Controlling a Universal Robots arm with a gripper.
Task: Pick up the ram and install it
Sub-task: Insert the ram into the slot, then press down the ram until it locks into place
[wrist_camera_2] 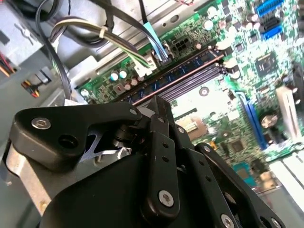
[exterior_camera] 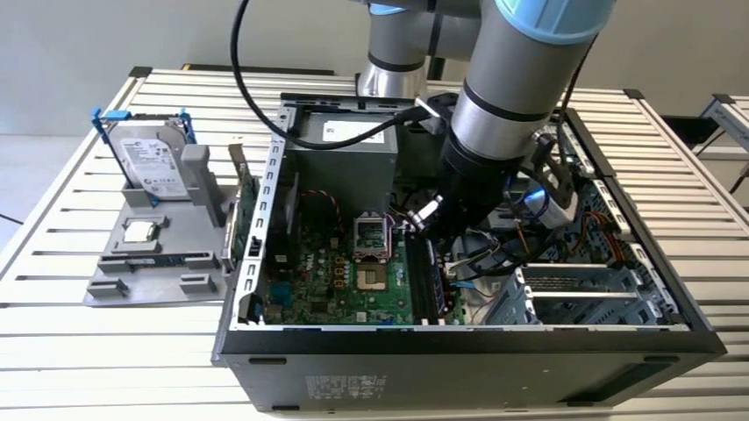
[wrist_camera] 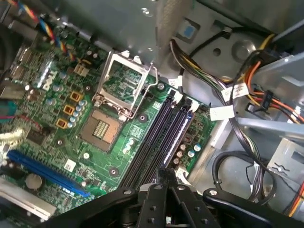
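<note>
**Arm down in the computer case, over the memory slots**

Here the arm reaches down into the open computer case (exterior_camera: 468, 338), and the gripper (wrist_camera: 166, 178) sits just above the long dark memory slots (wrist_camera: 159, 137) on the green motherboard (wrist_camera: 118, 152), right of the open processor socket (wrist_camera: 124, 83). In the second wrist view a thin blue-green strip, probably the ram (wrist_camera_2: 190, 66), lies along the far slot, though it is hard to say whether it is fully seated. The jaws are closed and I see nothing between them. The stick looks light, stiff and fragile; it is best held by its long top edge, away from the chips and contacts. A bundle of cables (wrist_camera: 232, 90) runs close beside the slots.
</note>
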